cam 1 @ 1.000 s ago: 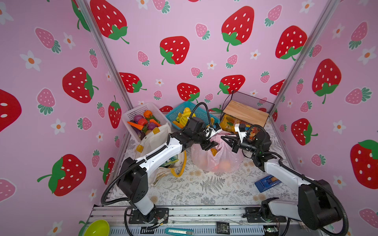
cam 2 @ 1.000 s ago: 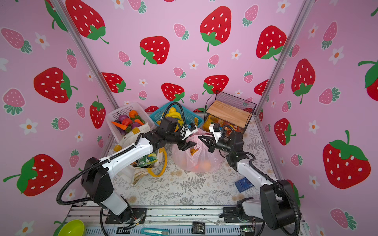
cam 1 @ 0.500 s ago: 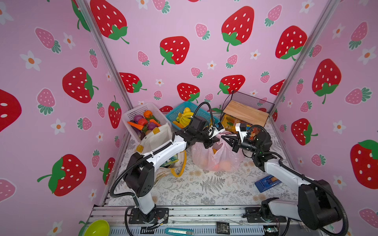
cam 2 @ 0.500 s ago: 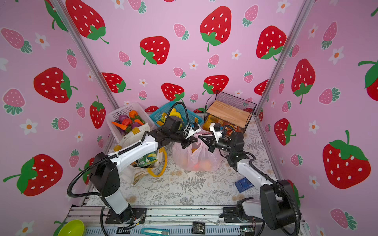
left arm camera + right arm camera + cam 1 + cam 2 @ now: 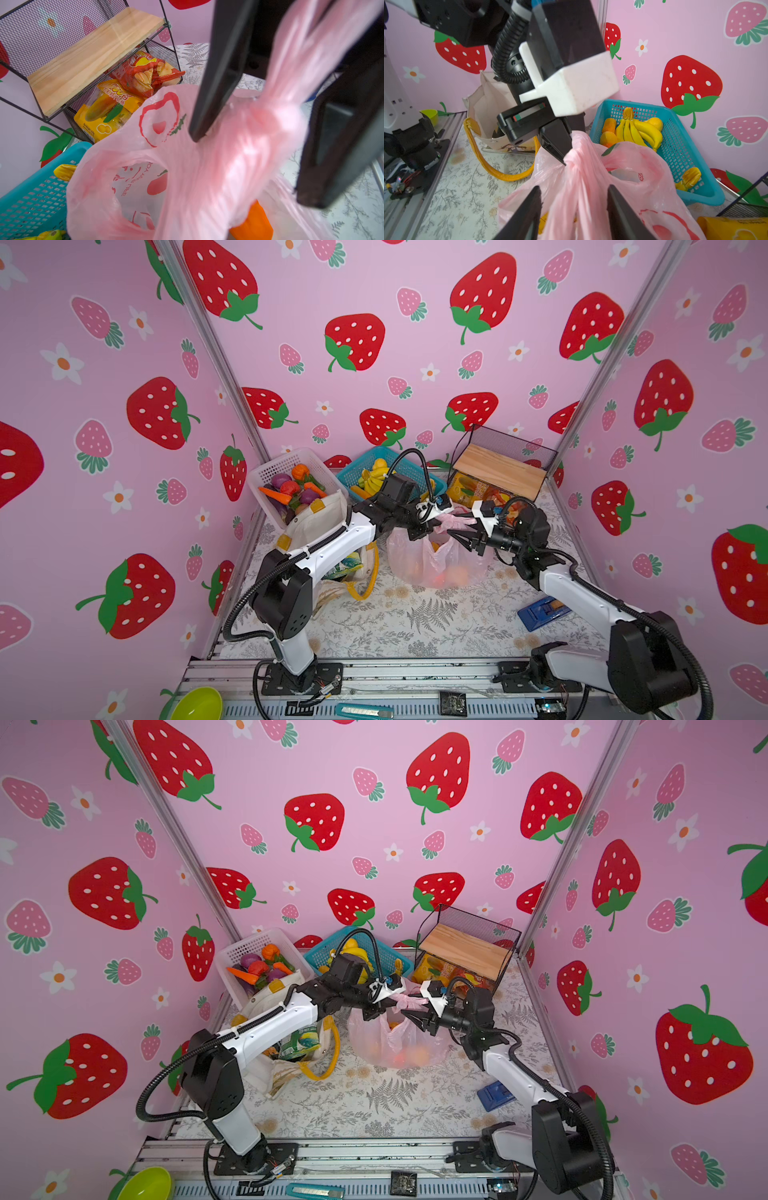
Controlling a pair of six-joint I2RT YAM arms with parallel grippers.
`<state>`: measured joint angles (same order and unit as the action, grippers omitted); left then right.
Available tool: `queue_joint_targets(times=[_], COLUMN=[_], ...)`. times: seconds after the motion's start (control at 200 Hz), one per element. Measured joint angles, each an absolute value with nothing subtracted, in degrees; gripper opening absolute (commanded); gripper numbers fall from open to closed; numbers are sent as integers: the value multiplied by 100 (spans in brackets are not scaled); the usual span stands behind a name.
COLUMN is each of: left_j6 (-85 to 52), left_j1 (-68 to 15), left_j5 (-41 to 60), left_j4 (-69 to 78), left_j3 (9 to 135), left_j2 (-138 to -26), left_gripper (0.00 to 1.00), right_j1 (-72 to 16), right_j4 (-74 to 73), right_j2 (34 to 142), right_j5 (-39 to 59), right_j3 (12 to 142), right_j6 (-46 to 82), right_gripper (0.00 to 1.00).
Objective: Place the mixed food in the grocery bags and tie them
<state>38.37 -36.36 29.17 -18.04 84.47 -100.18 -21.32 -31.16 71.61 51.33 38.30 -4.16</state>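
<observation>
In both top views the pink plastic bag (image 5: 432,566) is sitting just right of the frame's centre on the fern-print mat (image 5: 415,618). Orange fruits (image 5: 419,1052) are showing through its thin side. The left gripper (image 5: 565,158) is reaching in from the left with its jaws pressed together, pinching the gathered, twisted top of the bag above the opening. The right gripper (image 5: 574,187) is facing it from the right, its fingers (image 5: 529,209) standing spread on either side of that pink strand. In the left wrist view two dark fingers (image 5: 216,83) are flanking the blurred plastic, and I cannot say for sure whose they are. The white canvas tote (image 5: 316,522) is leaning left of centre, with a green packet (image 5: 301,1046) showing in its mouth.
</observation>
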Motion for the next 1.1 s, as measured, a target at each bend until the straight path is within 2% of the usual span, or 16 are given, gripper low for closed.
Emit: queue_joint_targets(times=[0.45,0.615,0.78,0.86,0.91,1.035,1.1], left_j6=[4685,4818,4842,4845,4842,4840,4827], left_j1=[-3621,-3621,-3621,-3621,-3621,-3618,-3618], left_j5=[3227,3295,3323,3323,3321,3297,3260], left_j4=[-2630,-2812,-2886,-2923,-2950,-2961,-2961], left_j3=[9098,9207,9275,9277,9284,9284,9284], left_j2=[-10132,-10239,-10353,-10368,-10368,-10368,-10368], left_gripper=[0,0,0,0,0,0,0], right_j1=[-2134,-2139,-2174,-2198,-2204,-2213,-2224], right_j4=[-2486,-2421,-2414,-2401,-2401,-2298,-2233], right_j2=[7354,7535,7719,7806,7839,7859,7859], right_j5=[4987,5116,5262,5323,5347,5339,5304], right_j3=[4407,4554,4703,4753,4766,4766,4766], right_j6=[-1376,-1476,-1500,-1470,-1511,-1525,-1533], right_gripper=[69,65,52,37,33,9,2])
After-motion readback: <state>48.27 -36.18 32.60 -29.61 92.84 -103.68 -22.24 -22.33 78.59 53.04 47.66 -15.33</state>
